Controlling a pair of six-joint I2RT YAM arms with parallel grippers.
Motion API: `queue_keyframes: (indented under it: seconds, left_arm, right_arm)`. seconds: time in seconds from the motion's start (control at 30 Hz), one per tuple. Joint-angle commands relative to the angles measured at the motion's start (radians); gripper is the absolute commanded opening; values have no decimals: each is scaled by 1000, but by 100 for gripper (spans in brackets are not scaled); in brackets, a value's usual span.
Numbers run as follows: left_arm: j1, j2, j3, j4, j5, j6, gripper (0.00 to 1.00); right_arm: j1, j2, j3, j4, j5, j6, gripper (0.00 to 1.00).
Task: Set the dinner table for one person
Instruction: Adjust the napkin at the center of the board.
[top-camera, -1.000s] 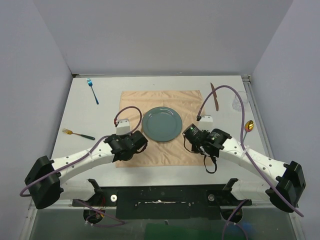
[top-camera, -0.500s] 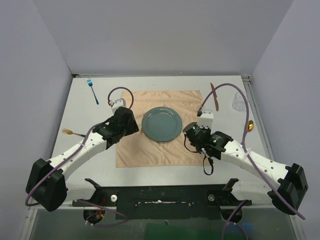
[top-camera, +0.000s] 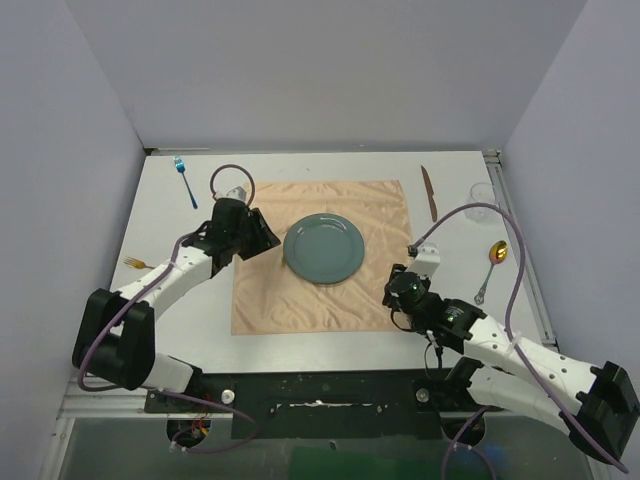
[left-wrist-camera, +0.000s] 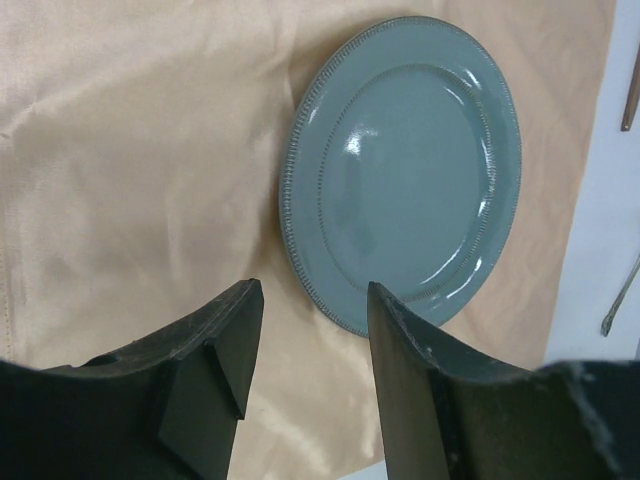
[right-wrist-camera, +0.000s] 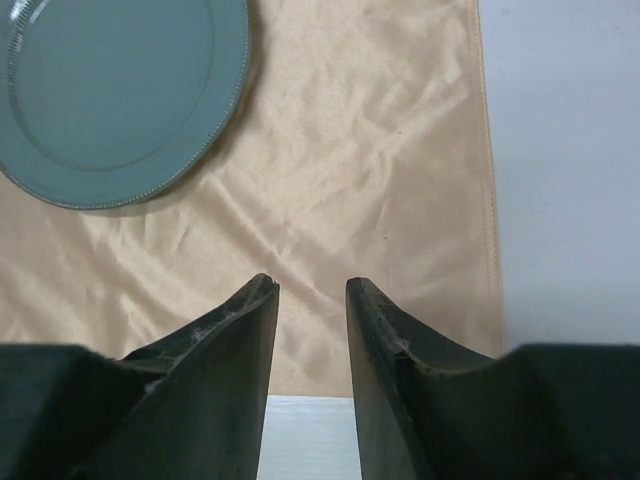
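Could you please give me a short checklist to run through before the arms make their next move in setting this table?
1. Plate on the cloth: ok.
2. Left gripper open and empty: ok.
3. Right gripper empty, jaws slightly apart: ok.
4. Knife beside the plate: not ok, it lies off the cloth's far right corner.
5. Blue fork beside the plate: not ok, it lies far left.
6. Glass upright: cannot tell, too faint.

The grey-green plate (left-wrist-camera: 410, 170) looked glazed and glossy (its rim beaded), the peach cloth (right-wrist-camera: 370, 170) satiny and creased, the worktop (right-wrist-camera: 570, 150) smooth and matt, the fingers (right-wrist-camera: 225, 350) of the right pincer (right-wrist-camera: 310, 285) dull black, scuffed.
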Motion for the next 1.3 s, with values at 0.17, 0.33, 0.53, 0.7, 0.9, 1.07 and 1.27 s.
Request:
queue_keyframes:
  seconds: [0.17,0.33,0.53,0.7,0.9,1.07,1.27]
  left_arm:
    - [25,114,5,59,-79,23,45]
    - [38,179,30,68,-119,25,44]
    - [43,230,70,45,-168,45,44]
    - [45,280,96,28,-186,51,44]
    - [66,363,128,30,-175,55,44]
    - [71,451,196,16,-175,61,43]
    - [72,501,248,-13,-160,69,43]
  right_arm:
    - [-12,273,84,92,76,-38,27]
    - [-52,320,106,261,27,-141,26]
    - [-61,296,158,305,-19,-206,27]
    - [-58,260,169,263,-40,-200,27]
    - [-56,186,164,209,-39,-179,28]
    - [-54,110,147,183,-34,-162,28]
    - [-51,76,141,155,-25,-149,28]
